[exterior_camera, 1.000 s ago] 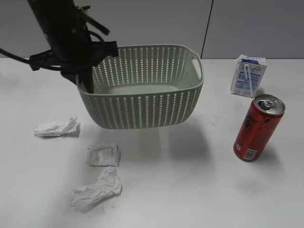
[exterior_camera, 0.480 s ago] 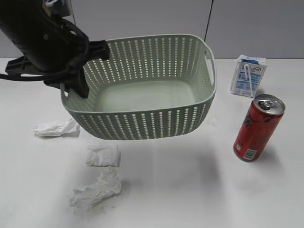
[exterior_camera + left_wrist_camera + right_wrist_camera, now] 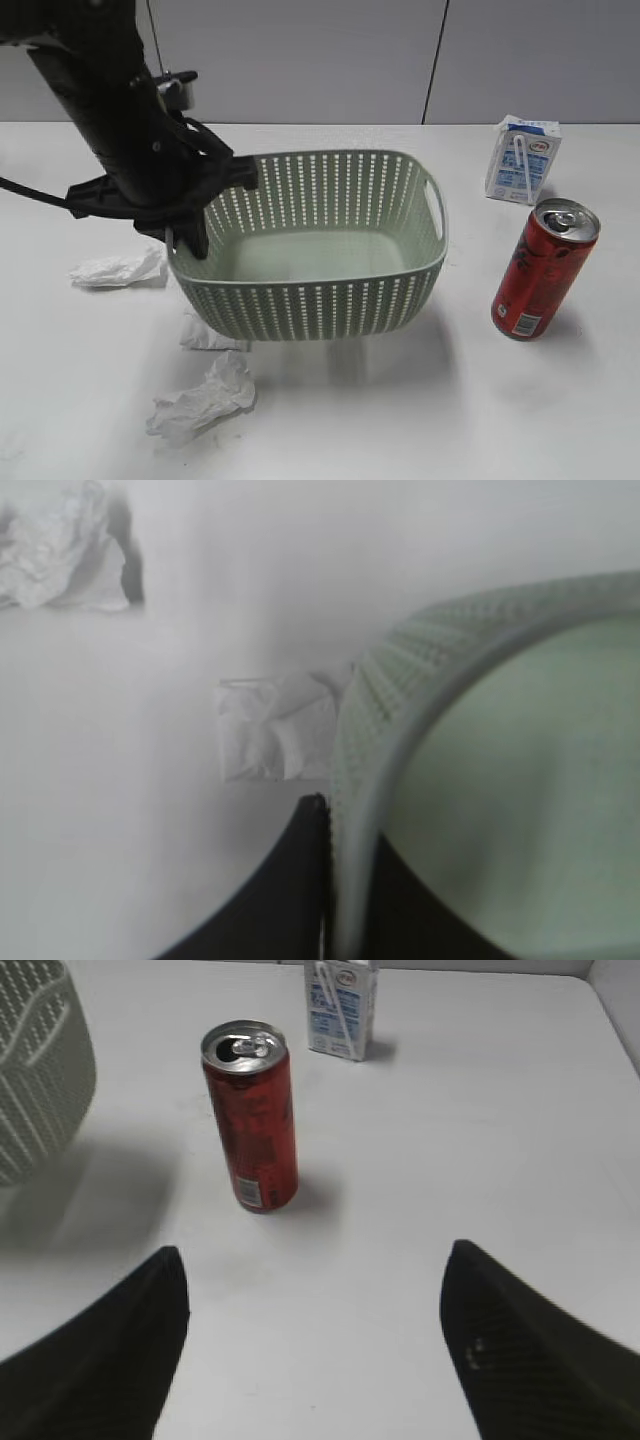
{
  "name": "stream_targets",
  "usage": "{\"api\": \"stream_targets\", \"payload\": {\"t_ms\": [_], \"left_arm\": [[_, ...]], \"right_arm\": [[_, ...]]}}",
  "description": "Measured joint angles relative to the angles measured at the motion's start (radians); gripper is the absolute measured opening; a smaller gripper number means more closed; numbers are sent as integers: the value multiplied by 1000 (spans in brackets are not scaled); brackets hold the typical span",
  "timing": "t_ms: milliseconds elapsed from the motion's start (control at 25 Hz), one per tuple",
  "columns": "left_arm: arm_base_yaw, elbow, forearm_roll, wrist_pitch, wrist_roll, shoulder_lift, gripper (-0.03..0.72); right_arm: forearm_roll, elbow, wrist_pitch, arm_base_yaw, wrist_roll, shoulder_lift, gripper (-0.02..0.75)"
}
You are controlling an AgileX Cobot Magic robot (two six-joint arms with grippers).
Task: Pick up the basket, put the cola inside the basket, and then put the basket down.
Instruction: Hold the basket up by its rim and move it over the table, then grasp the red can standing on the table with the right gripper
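The sage-green basket (image 3: 320, 290) hangs a little above the table at the middle, empty, tilted slightly. My left gripper (image 3: 188, 238) is shut on the basket's left wall; in the left wrist view its dark fingers (image 3: 345, 830) pinch the rim (image 3: 400, 670). The red cola can (image 3: 543, 268) stands upright on the table to the basket's right. In the right wrist view the cola (image 3: 251, 1117) stands ahead and left of my open, empty right gripper (image 3: 315, 1280), well apart from it. The basket's side (image 3: 40, 1070) shows at that view's left edge.
A white-and-blue milk carton (image 3: 522, 158) stands behind the cola, also in the right wrist view (image 3: 341, 1008). Three crumpled tissues lie left of and below the basket (image 3: 120, 268) (image 3: 203, 335) (image 3: 203, 398). One tissue (image 3: 275, 738) lies under the basket's rim.
My left gripper has moved the basket down and toward the front, levelling it from a stronger tilt. The cola and carton have not moved.
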Motion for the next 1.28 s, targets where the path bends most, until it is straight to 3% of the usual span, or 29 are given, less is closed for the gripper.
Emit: {"api": "stream_targets", "payload": {"t_ms": [240, 440, 560, 800, 880, 1080, 1280], "left_arm": [[0, 1, 1, -9, 46, 6, -3], [0, 1, 3, -14, 50, 6, -3], [0, 1, 3, -14, 51, 6, -3], [0, 1, 2, -17, 51, 6, -3], [0, 1, 2, -17, 50, 6, -3], [0, 1, 2, -17, 51, 6, -3], [0, 1, 4, -17, 52, 6, -3]], "right_arm": [[37, -79, 0, 0, 49, 245, 587], [129, -213, -48, 0, -3, 530, 663], [189, -290, -81, 0, -59, 719, 671], [200, -464, -132, 48, -121, 1092, 671], [165, -527, -140, 90, -95, 1188, 671], [-65, -611, -141, 192, 108, 1364, 671], [-99, -619, -152, 206, 210, 1444, 671]]}}
